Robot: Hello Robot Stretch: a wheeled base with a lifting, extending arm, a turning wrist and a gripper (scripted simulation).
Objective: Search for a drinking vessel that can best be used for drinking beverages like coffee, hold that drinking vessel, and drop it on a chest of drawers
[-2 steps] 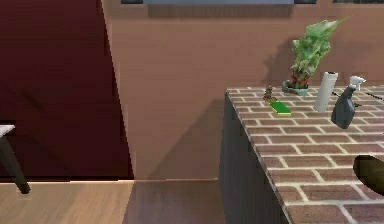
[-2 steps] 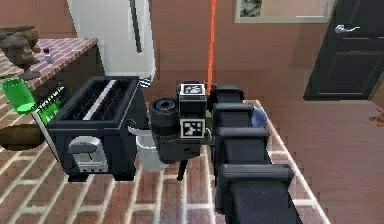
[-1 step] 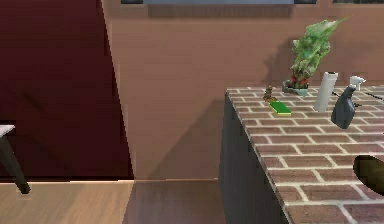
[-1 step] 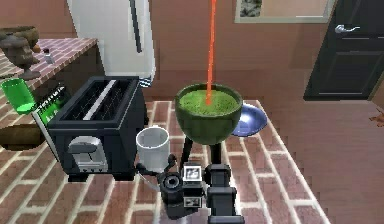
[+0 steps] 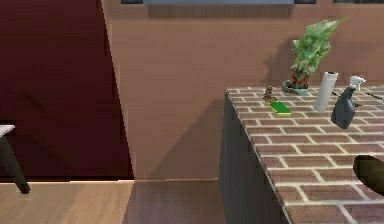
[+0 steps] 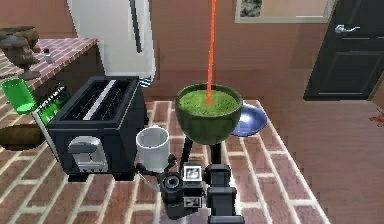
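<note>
**White cylindrical ceramic mug (image 6: 152,148) just up-left of dark two-finger gripper (image 6: 170,192)**

The mug stands upright near the near edge of the brick-topped counter (image 6: 300,170), just beside the black slotted toaster (image 6: 95,125); whether the gripper holds anything cannot be told. The forward view adds a leafy potted plant (image 5: 312,52) at the counter's far edge

Arm side view, bottom edge, just right of centre: the arm (image 6: 224,204), a dark bar of square section built of blocky, stepped segments. At its far end are two small white squares (image 6: 190,175) bearing black marks. Beside these, toward lower centre, is the gripper (image 6: 199,150), a compact dark body with two thin dark fingers (image 6: 184,155). They appear curved and claw-like, though their tips are hard to make out.
</note>
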